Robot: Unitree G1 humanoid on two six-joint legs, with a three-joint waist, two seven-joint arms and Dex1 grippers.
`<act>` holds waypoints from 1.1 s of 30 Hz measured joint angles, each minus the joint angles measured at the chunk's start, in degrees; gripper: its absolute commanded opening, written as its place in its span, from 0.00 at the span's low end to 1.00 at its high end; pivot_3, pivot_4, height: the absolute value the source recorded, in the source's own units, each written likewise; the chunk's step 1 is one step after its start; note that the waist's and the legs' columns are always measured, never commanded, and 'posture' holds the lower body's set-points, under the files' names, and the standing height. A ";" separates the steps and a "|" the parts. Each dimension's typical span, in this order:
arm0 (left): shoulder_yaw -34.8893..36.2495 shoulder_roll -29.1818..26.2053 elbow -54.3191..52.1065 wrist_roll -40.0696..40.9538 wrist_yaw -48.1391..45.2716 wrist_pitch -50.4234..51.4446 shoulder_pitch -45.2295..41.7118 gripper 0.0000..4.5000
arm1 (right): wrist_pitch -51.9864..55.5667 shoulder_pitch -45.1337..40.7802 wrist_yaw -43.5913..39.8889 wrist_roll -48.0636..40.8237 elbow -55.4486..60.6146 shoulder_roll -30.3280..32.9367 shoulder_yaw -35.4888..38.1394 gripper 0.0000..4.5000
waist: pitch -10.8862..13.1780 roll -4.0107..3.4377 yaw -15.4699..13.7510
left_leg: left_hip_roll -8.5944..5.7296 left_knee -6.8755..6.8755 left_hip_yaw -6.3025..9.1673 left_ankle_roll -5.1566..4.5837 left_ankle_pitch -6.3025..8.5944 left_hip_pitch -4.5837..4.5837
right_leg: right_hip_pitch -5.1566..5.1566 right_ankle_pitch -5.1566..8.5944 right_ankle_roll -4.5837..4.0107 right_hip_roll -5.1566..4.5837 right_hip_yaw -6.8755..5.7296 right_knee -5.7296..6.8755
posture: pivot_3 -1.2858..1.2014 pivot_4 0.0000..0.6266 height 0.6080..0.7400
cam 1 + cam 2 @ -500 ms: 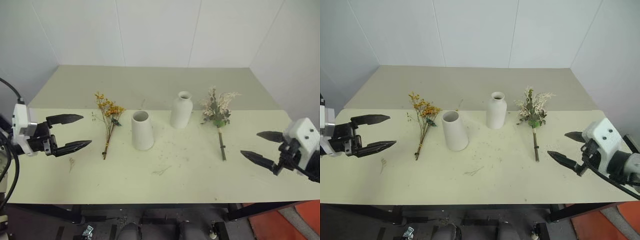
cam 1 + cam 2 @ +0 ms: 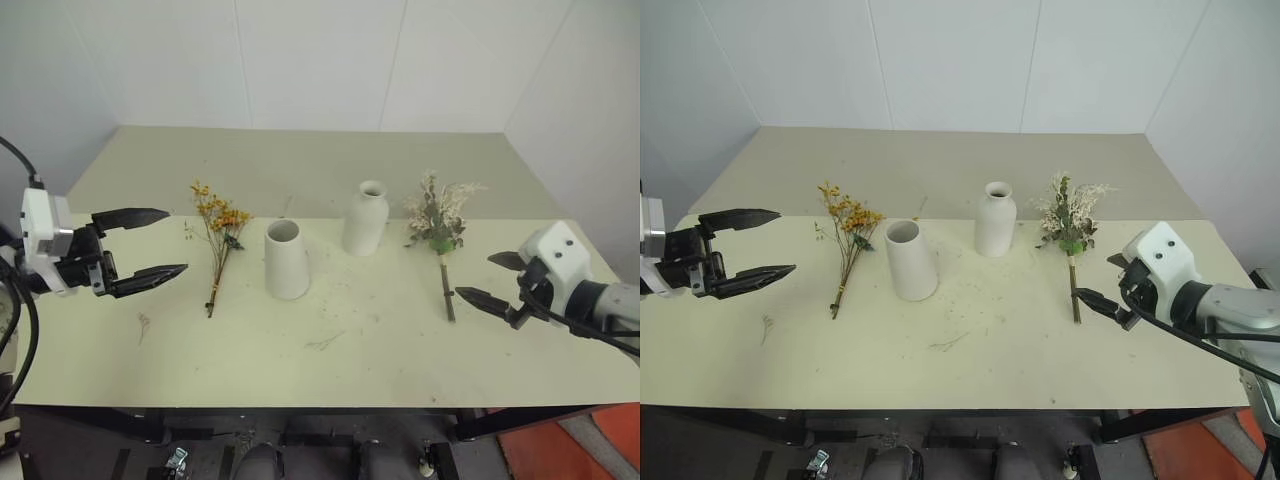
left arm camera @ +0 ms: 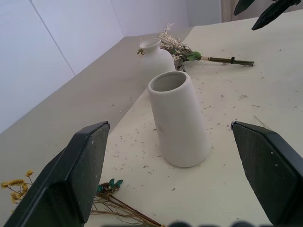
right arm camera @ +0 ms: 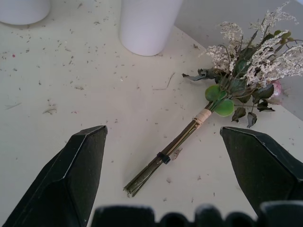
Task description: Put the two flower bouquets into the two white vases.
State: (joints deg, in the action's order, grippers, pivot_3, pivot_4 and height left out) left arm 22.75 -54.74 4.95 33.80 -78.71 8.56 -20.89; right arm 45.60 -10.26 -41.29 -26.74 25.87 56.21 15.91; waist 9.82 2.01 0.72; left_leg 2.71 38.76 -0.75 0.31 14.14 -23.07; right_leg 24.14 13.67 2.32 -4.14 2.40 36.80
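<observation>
Both bouquets lie flat on the table, neither in a vase yet. The yellow dried spray lies just left of the cone vase, blossoms toward the wall, thin brown stems toward the near edge. The rose bouquet lies right of the bottle vase, head toward the wall, stems tied with a pale band and a dark clip lower down (right wrist view). The left gripper hovers left of the spray, jaws spread wide, holding nothing. The right gripper sits close beside the rose bouquet's stem ends, jaws likewise wide apart and empty. Handling judgement: both bundles look very light. The dried spray is likely brittle; it should shed if squeezed at the blossoms, and crumbs already litter the table. Take it low on the gathered stems, with a gentle close. The rose bouquet's stems look stiffer and bound; best hold seems between the band and the clip, where the bundle is tightest. Stems lie flush on the table, so fingertips must come nearly to the surface. The bottle vase's narrow neck suits the thin spray; the fuller bundle probably fits the cone's wide mouth.
</observation>
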 measured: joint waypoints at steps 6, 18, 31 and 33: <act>-6.46 0.76 -0.40 -2.56 0.38 -2.55 -10.48 1.00 | 11.07 -18.38 7.67 4.26 -11.87 -4.74 -11.36 1.00 | 0.00 0.00 0.28 | 0.01 0.03 0.00 0.00 0.00 -0.04 | 0.05 -0.05 -0.03 0.08 0.05 -0.02 | 0.52 0.24 1.00; -17.32 7.80 -0.37 -7.30 0.98 -4.94 -19.32 1.00 | 18.59 -36.27 16.75 12.70 -38.35 -18.08 -20.01 1.00 | 0.01 -0.02 0.12 | 0.00 0.01 0.01 -0.02 -0.01 -0.32 | 0.26 -0.06 -0.02 0.07 0.03 -0.05 | 0.52 0.24 1.00; -16.96 7.10 -3.13 -6.78 2.49 -3.24 -17.36 1.00 | 15.37 -42.66 14.75 16.33 -52.66 -22.09 -21.28 0.46 | 0.02 -0.03 0.98 | 0.01 0.01 0.02 -0.02 -0.01 -0.21 | 0.25 -0.07 -0.03 0.11 0.06 0.11 | 0.52 0.24 1.00; -16.85 6.73 -3.54 -6.78 2.83 -3.13 -17.02 1.00 | 14.44 -43.54 14.27 16.66 -54.47 -22.64 -21.59 0.31 | 0.02 -0.03 1.12 | 0.01 0.01 0.02 -0.02 -0.01 -0.22 | 0.25 -0.08 -0.03 0.10 0.06 0.09 | 0.52 0.24 1.00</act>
State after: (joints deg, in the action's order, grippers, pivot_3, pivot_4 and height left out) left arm 5.89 -48.01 1.40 27.02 -75.88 5.43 -37.90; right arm 60.04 -53.80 -27.02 -10.08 -28.60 33.56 -5.68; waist 9.83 1.97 1.84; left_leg 2.72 38.77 -0.72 0.29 14.13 -23.29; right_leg 24.38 13.59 2.29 -4.05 2.46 36.89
